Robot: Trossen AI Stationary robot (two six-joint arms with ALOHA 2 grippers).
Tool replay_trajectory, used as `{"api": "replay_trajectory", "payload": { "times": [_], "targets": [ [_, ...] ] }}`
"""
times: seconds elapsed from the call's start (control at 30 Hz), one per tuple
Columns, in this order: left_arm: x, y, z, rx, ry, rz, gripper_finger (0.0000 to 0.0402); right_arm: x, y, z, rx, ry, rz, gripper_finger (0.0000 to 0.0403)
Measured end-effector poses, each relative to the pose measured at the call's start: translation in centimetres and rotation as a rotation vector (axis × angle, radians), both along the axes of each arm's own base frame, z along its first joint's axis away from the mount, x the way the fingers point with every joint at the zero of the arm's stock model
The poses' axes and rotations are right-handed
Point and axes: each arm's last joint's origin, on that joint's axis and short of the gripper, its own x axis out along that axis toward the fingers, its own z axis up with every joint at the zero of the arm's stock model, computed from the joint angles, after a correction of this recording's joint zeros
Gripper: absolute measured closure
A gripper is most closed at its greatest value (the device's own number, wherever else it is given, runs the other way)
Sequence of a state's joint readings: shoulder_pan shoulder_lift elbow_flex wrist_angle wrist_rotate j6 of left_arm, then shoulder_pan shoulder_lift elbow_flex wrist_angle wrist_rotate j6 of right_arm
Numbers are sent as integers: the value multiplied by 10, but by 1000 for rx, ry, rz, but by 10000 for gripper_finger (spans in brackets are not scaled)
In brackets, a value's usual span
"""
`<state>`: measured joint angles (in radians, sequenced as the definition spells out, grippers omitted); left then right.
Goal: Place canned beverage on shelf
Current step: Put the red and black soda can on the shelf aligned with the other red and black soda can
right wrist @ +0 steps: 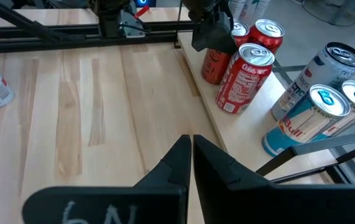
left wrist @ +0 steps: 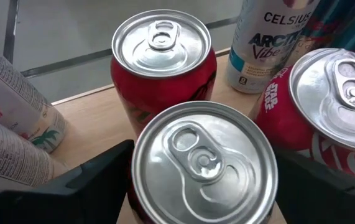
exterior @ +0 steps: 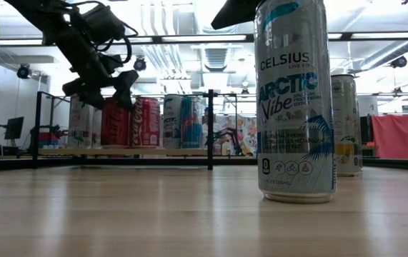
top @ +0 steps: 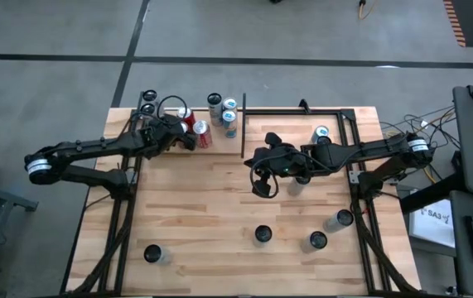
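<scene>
Looking at your left gripper (left wrist: 202, 180), you see its fingers (left wrist: 84, 183) standing apart on either side of a red can (left wrist: 202, 165), close against it at each side. That can has a plain silver lid with a pull tab and stands upright on the shelf (top: 219, 142), a pale plywood panel at the desk's far edge toward its left corner, among other red cans (top: 202, 132) and blue-and-white cans (top: 229, 116). Your right gripper (right wrist: 191, 155) hangs over the desk's middle, fingers pressed together, empty.
</scene>
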<state>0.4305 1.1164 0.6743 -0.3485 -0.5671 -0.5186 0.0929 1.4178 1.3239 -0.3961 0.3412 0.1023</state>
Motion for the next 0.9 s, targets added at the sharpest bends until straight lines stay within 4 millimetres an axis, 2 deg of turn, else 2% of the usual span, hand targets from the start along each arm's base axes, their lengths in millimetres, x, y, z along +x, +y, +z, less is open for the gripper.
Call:
{"api": "replay_trajectory", "payload": {
  "times": [0.9],
  "targets": [
    [-1, 0, 0, -5, 9, -5, 69, -1, 0, 0, 2, 6, -2, 394]
  ]
}}
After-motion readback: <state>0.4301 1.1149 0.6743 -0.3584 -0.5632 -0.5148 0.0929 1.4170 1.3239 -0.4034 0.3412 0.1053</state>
